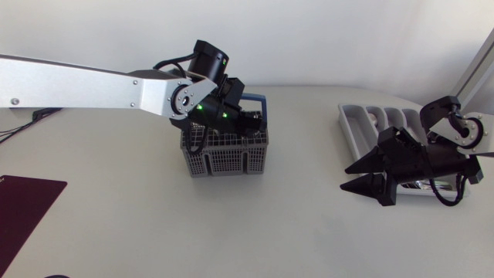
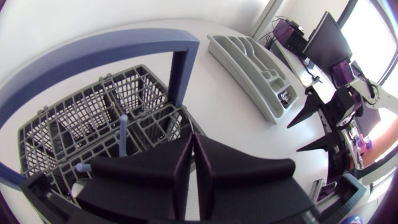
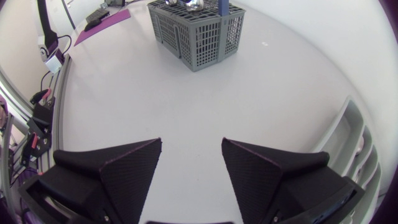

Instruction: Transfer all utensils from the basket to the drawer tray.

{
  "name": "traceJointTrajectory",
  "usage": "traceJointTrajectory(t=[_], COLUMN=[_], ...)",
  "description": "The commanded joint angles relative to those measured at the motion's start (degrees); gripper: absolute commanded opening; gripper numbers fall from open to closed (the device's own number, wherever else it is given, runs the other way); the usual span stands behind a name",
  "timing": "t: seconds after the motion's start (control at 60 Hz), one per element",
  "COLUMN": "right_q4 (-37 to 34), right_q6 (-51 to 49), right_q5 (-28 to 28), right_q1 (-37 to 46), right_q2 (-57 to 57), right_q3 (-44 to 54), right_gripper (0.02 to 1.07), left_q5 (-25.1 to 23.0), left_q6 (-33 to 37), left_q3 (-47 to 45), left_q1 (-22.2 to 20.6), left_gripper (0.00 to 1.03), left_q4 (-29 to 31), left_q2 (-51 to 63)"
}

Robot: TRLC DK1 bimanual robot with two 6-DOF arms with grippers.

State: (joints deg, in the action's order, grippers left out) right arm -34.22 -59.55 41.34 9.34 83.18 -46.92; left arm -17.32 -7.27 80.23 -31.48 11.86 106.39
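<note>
Over the basket (image 1: 228, 161), which sits at about 12 o'clock of the tabletop (image 1: 270, 224) centre in the head view, the left gripper (image 2: 194, 143) hangs with its fingers pressed together and nothing visibly caught between them. A pale utensil handle (image 2: 123, 134) stands upright in a basket compartment just beside the gripper, with a second handle (image 2: 81, 169) close by, so the transfer is judged unfinished. The basket's blue carrying handle (image 2: 180, 62) arches close ahead of the gripper. The drawer tray (image 1: 356, 130) lies well apart at 3 o'clock. The right gripper (image 1: 345, 177), fingers spread wide and holding nothing, sits at its near end around 4 o'clock. Whether the tray already holds utensils cannot be told with confidence.

Hazards noted: a descent with the fingers pressed together would jab the grid or knock the slender handle aside rather than take it. Any sideways travel risks catching the blue handle and dragging or tipping the light basket. The thin handles look apt to slip or swing in broad wedge fingers. A loaded carry toward 3 o'clock could meet the right arm parked by the tray.
</note>
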Motion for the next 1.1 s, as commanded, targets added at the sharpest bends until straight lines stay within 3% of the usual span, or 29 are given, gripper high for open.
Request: traceJointTrajectory(t=[0.0,0.35,0.767,0.85,1.083], right_q4=[0.38,0.55,4.51,5.21,10.75], right_q6=[1.54,3.91,11.30,13.58,20.79], right_q5=[-0.30,-0.56,0.14,0.14,-0.30], right_q1=[-0.91,-3.98,-11.19,-14.09,-23.14], right_q2=[-1.09,-3.64,-11.90,-12.69,-13.39], right_q3=[1.30,0.95,-0.11,-0.98,-2.74], right_gripper=[0.74,0.74,0.74,0.74,0.74], left_q5=[-2.63,-13.88,-19.94,-22.58,-23.90], left_q6=[-1.79,-7.23,-7.32,-6.53,-1.61], left_q3=[-1.74,-8.42,-10.62,-11.41,-14.66], left_q1=[0.90,4.50,5.38,4.85,1.78], left_gripper=[0.06,0.06,0.06,0.06,0.03], left_q4=[-1.40,-11.86,-8.87,-7.29,-2.72], left_q2=[-3.38,-12.17,-21.84,-22.63,-25.53])
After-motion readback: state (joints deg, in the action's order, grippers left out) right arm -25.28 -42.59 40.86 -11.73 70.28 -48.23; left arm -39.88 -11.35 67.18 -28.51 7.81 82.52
